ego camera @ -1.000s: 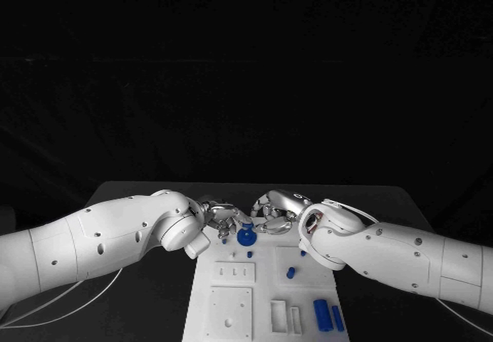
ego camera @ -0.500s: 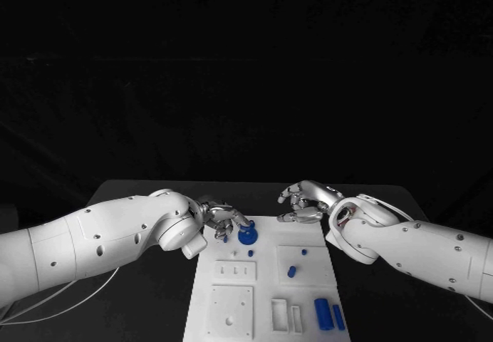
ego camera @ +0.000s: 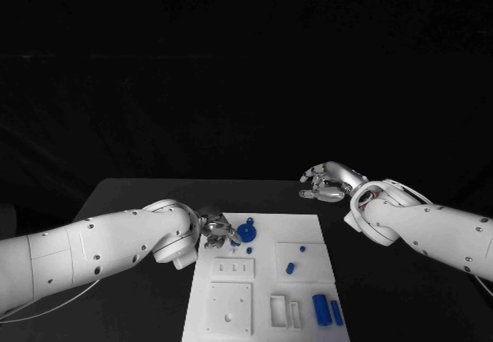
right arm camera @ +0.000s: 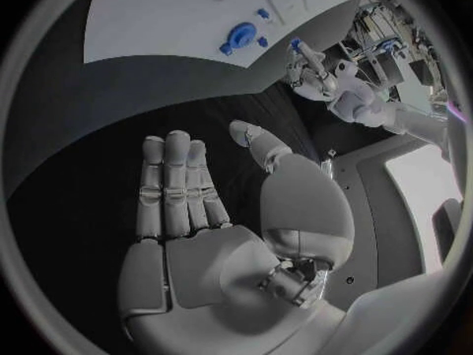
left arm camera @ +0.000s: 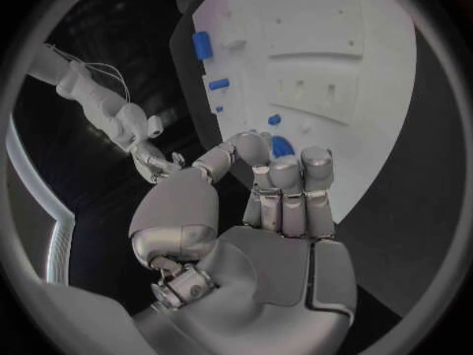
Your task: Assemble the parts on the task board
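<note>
the left hand [ego camera: 218, 231] was seen at the far left corner of the white task board [ego camera: 308, 235] on the black worktop [ego camera: 144, 196], its fingers [left arm camera: 284, 188] curled in on a small blue part, just beside a round blue part [ego camera: 248, 232] standing on the board. the right hand [ego camera: 329, 182] was held above the worktop beyond the board's far right corner, well apart from the parts, its fingers [right arm camera: 176, 183] spread and empty. a small blue part [ego camera: 291, 268] lay mid-board and two blue bars [ego camera: 328, 311] lay near its right edge.
</note>
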Controlling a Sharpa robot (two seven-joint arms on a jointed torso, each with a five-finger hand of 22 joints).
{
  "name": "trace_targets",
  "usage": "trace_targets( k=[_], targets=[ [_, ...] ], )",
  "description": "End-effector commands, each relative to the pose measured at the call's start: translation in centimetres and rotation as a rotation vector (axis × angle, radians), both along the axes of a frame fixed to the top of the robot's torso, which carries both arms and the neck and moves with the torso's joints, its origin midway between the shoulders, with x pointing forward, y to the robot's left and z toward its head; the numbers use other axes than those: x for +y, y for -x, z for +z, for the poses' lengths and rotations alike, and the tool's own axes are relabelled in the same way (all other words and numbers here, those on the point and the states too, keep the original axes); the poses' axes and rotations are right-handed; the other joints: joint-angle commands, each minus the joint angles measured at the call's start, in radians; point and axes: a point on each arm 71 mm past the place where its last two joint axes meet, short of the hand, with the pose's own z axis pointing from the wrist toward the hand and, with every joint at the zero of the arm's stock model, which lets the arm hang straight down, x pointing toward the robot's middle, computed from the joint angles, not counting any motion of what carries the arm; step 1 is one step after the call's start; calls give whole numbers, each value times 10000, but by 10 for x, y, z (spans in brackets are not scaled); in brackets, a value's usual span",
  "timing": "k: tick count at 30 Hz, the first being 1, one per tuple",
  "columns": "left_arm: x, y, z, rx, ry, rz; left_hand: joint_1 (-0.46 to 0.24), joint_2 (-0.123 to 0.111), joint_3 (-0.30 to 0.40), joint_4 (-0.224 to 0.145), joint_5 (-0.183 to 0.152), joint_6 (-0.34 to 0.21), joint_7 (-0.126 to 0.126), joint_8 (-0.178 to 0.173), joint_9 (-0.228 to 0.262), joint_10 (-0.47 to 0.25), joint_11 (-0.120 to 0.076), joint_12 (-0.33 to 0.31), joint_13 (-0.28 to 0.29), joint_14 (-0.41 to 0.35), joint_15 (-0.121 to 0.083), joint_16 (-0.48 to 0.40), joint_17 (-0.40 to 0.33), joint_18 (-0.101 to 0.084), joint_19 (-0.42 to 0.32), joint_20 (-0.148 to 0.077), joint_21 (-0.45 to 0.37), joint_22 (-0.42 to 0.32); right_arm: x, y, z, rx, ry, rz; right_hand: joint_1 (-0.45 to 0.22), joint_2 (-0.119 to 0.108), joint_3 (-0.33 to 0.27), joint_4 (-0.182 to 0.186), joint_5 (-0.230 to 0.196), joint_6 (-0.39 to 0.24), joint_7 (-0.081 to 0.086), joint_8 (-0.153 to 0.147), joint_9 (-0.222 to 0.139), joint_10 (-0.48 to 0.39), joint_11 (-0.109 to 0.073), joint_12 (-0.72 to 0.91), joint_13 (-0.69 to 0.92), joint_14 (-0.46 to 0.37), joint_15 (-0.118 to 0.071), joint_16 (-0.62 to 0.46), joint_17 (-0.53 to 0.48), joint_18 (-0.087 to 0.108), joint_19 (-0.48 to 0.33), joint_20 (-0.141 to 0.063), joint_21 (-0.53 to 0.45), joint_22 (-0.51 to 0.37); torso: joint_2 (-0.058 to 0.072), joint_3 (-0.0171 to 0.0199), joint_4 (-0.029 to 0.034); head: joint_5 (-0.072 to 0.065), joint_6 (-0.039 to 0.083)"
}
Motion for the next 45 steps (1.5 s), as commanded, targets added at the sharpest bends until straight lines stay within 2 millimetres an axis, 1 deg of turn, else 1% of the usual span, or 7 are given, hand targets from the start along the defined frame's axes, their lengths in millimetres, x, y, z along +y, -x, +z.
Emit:
trace_targets(
  k=[1, 6, 14, 19, 30, 39, 45],
  targets=[
    [-2, 3, -5, -435, -641, -322, -43, 110, 44, 13, -47, 1579, -776, 76, 1810, -19, -85, 91, 29, 386, -458, 82, -25, 197, 101, -1150, 80, -3, 3, -2, 2, 143, -557, 201, 43, 40, -35, -73, 31, 57, 68, 45, -14, 77, 17, -207, -321, 92, 50, -312, -168, 12, -20, 86, -193, -112, 3, 11, 21, 10, -105],
    [-4, 9, -14, -327, -856, -621, -173, 186, 24, 100, -81, 1676, -835, 138, 1944, -22, -146, 333, 112, 439, -519, 274, -49, 239, 191, -1154, 158, 29, 7, -2, 2, 169, -640, 285, 84, 55, -61, -116, 51, 81, 69, 58, -25, 65, 20, -246, -437, 98, 59, -417, -187, 36, -35, 128, -262, -135, 11, -6, 19, 42, -219],
    [-10, 15, -21, -441, -1357, -1199, -498, 442, 1, 156, 21, 1798, -940, 276, 2126, -101, -256, 766, 271, 456, -645, 612, -84, 339, 293, -1170, 304, 112, 12, -1, 2, 200, -695, 427, -34, 66, -201, -95, 24, 144, 57, 92, -31, 85, 11, -245, -549, 135, 59, -498, -183, 53, -32, 178, -317, -144, 18, -23, 11, 61, -295],
    [-12, 16, -25, -533, -1586, -1401, -790, 671, 2, 201, 166, 1840, -983, 355, 2203, -161, -293, 971, 331, 454, -689, 767, -125, 392, 328, -1168, 382, 158, 15, 0, 2, 239, -709, 517, -113, 69, -316, -100, -38, 181, 45, 111, -35, 98, -1, -233, -604, 164, 48, -526, -167, 62, -42, 198, -347, -142, 18, -17, 9, 87, -332],
    [-11, 18, -31, -470, -1879, -1529, -1325, 956, 62, 213, 246, 1849, -1013, 437, 2290, -244, -329, 1219, 349, 434, -725, 951, -249, 460, 346, -1151, 470, 213, 18, 1, 2, 339, -700, 593, -137, 83, -375, -118, -40, 163, 48, 99, -52, 89, 1, -231, -654, 169, 48, -562, -156, 62, -50, 207, -374, -142, 17, -7, 5, 106, -458],
    [-12, 18, -35, -894, -2194, -1654, -1432, 961, 136, 159, 108, 1830, -1021, 450, 2311, -278, -337, 1278, 330, 418, -738, 994, -311, 497, 350, -1156, 495, 227, 19, 1, 1, 368, -696, 629, -160, 99, -403, -111, -11, 152, 51, 91, -64, 86, 5, -227, -689, 175, 52, -587, -148, 62, -51, 213, -393, -142, 19, -5, 7, 112, -519],
    [-12, 19, -34, -1204, -2096, -1584, -1239, 748, 315, 102, -76, 1785, -1015, 445, 2327, -308, -331, 1304, 275, 391, -737, 1011, -405, 542, 364, -1157, 502, 223, 18, 1, 1, 379, -721, 617, -206, 118, -431, -80, 11, 151, 54, 88, -75, 84, 8, -218, -724, 182, 55, -610, -138, 62, -47, 219, -410, -141, 9, -12, 1, 109, -535]
  ],
)
